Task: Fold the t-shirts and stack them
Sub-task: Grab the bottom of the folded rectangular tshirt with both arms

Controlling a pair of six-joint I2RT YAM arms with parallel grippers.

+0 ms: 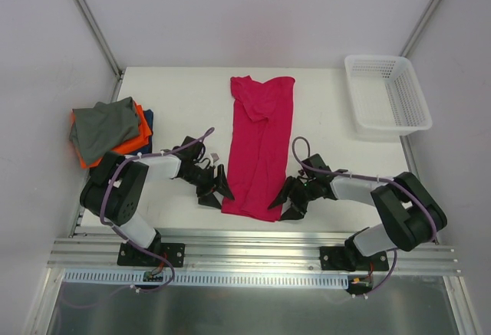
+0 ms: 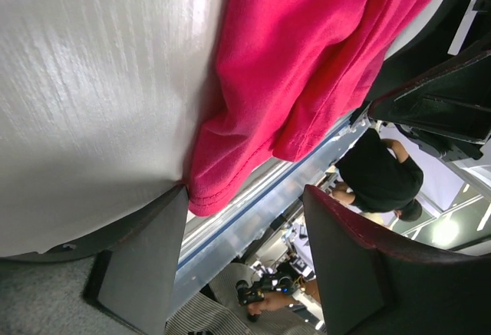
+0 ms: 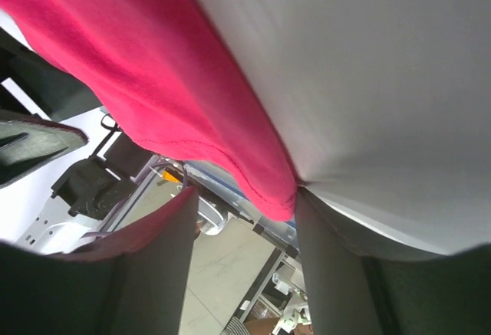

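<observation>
Counter (image 1: 176,97): smooth, matte white, rectangular.
Stack, left edge: soft grey t-shirt (image 1: 103,124), loosely folded, on top of an orange t-shirt (image 1: 138,139); a navy t-shirt (image 1: 148,119) peeks out on the right side.
Left gripper (image 1: 217,194): black angular fingers spread apart, low at the pink t-shirt's near-left hem corner.
Pink t-shirt (image 1: 261,143): magenta knit, folded into a long narrow strip, flat mid-counter, stitched hem nearest, far end rumpled.
Right gripper (image 1: 287,203): fingers spread, hem's near-right corner between them.
Basket (image 1: 383,124): white plastic mesh, rectangular, far right.
</observation>
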